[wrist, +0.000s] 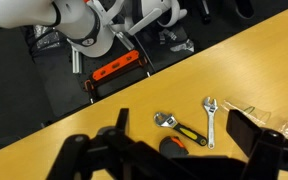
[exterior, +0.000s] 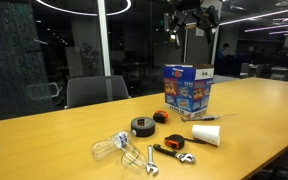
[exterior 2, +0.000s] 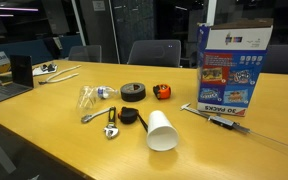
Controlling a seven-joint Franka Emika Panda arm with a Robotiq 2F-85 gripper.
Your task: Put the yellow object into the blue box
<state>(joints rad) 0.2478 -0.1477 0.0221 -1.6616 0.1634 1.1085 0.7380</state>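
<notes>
The blue box stands upright on the wooden table and also shows in an exterior view. My gripper hangs high above the box. In the wrist view my gripper has its fingers wide apart with nothing between them, only the table far below. The yellow object is in view in every frame.
On the table lie a white cone cup, a black tape roll, an orange-black tool, a yellow-handled wrench, a silver wrench and clear plastic. A laptop sits far off. Chairs line the table's far side.
</notes>
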